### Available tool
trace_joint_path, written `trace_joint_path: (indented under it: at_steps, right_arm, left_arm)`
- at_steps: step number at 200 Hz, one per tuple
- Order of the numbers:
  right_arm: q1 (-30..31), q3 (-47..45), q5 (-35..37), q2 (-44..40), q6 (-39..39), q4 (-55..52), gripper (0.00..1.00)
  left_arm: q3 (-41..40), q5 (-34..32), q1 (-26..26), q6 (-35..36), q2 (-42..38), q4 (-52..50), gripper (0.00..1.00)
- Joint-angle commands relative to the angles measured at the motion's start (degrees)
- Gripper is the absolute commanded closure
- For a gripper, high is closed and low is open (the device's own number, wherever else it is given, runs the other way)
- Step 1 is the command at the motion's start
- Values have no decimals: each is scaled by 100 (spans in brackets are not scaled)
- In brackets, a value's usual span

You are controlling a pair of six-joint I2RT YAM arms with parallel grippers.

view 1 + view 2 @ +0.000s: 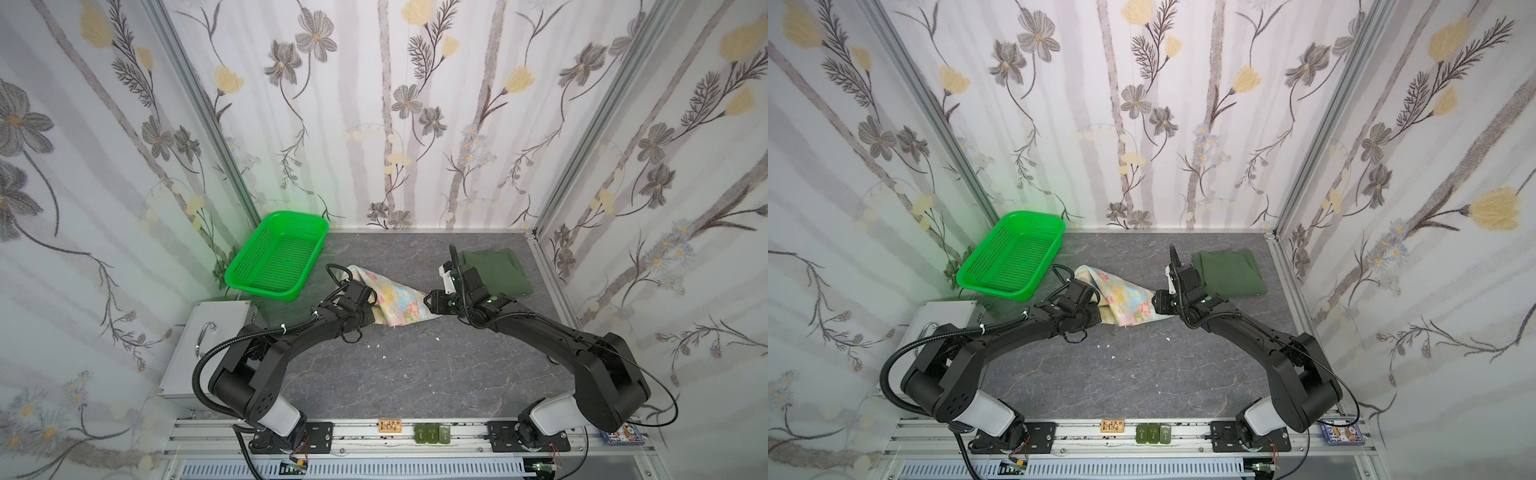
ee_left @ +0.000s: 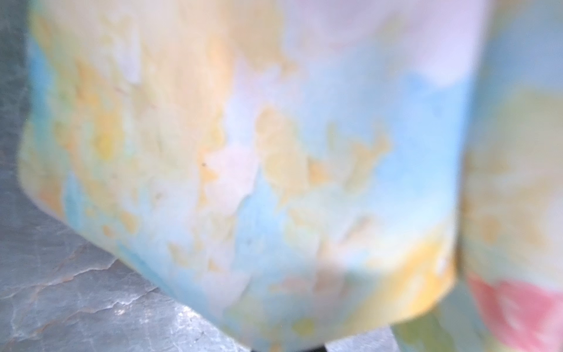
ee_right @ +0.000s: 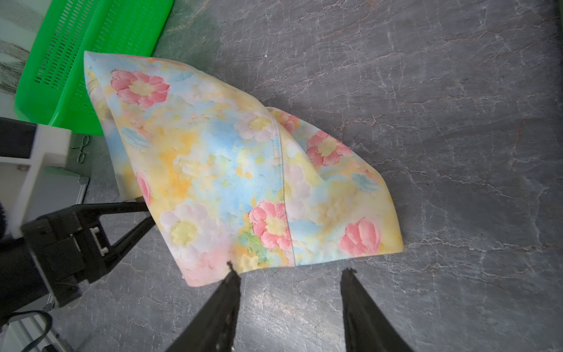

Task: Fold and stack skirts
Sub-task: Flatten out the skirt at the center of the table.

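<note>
The pastel floral skirt (image 1: 401,301) (image 1: 1127,301) (image 3: 243,170) lies rumpled and partly raised at mid-table. My left gripper (image 3: 150,213) is shut on its left edge, and the cloth fills the blurred left wrist view (image 2: 274,170). In both top views the left gripper's fingertips are hidden under its wrist. My right gripper (image 3: 289,269) (image 1: 426,300) stands open just short of the floral skirt's right edge, with only bare table between its fingers. The dark olive-green skirt (image 1: 496,270) (image 1: 1229,272) lies folded at the back right, behind the right wrist.
A bright green perforated basket (image 1: 276,253) (image 1: 1011,253) (image 3: 91,39) sits at the back left, close to the floral skirt. A grey metal box (image 1: 208,340) stands left of the grey stone-look table (image 1: 415,374). Small white scraps (image 1: 378,345) dot the table.
</note>
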Motion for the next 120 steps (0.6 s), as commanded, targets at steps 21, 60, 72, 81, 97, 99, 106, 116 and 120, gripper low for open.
trace_joint_path:
  at_steps: [21,60,72,81,97,99,106,116,120]
  right_arm:
    - [-65,-293,-25,-374,-82,46,44]
    - [-50,-644,156,-451,-184,121,43]
    - [-43,-770,200,-397,-203,241,42]
    - [-41,-800,253,-316,-208,276,42]
    - [-37,-760,366,-15,-226,300,41]
    - [-40,-755,382,27,-229,298,41]
    - [-36,-702,398,157,-246,321,41]
    - [-43,-566,448,355,-265,303,41]
    - [-44,-507,460,443,-265,285,41]
  left_arm:
    - [352,330,68,-89,-892,-164,100]
    - [670,610,199,-150,-1440,-244,100]
    - [735,673,243,-189,-1510,-253,100]
    - [764,724,278,-203,-1609,-253,100]
    - [767,780,333,-186,-1673,-279,100]
    - [761,784,340,-186,-1686,-284,100]
    - [726,782,362,-190,-1717,-289,100]
    - [672,782,396,-186,-1760,-300,100]
    - [642,784,409,-193,-1783,-306,100]
